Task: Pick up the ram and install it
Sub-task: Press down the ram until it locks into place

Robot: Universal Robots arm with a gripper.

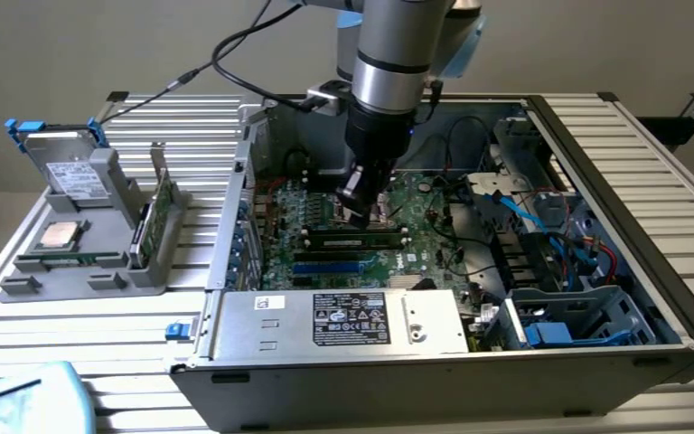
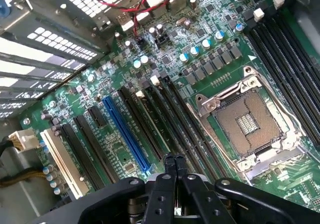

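Closed black fingers (image 2: 169,166) are being shown nearest the wrist camera, pressed tip to tip, with nothing being held between them. The gripper (image 2: 174,159) is being hung low over the motherboard (image 2: 165,64), above the row of long dark slots that are running beside the blue slot (image 2: 125,134). The open CPU socket (image 2: 250,121) is being seen just to one side of those slots, its metal frame being left uncovered.

In the exterior view the gripper (image 1: 356,210) is being held down inside the open case (image 1: 636,181) by the arm (image 1: 393,54), which is being pointed almost straight down. The ram (image 1: 353,240) is being seen lying level along a slot on the board, just below the fingertips in that view, on the side toward the power supply (image 1: 335,321). Whether the fingertips are touching the ram cannot be told; the stick is not being gripped. The ram is being kept parallel to the neighbouring slots, with its pale label facing the camera.

On the table (image 1: 82,362), at the exterior view's left and well apart from the gripper, a grey holder (image 1: 33,285) is being used to carry a drive (image 1: 70,167), a silver chip (image 1: 60,235) and an upright green card (image 1: 154,221).
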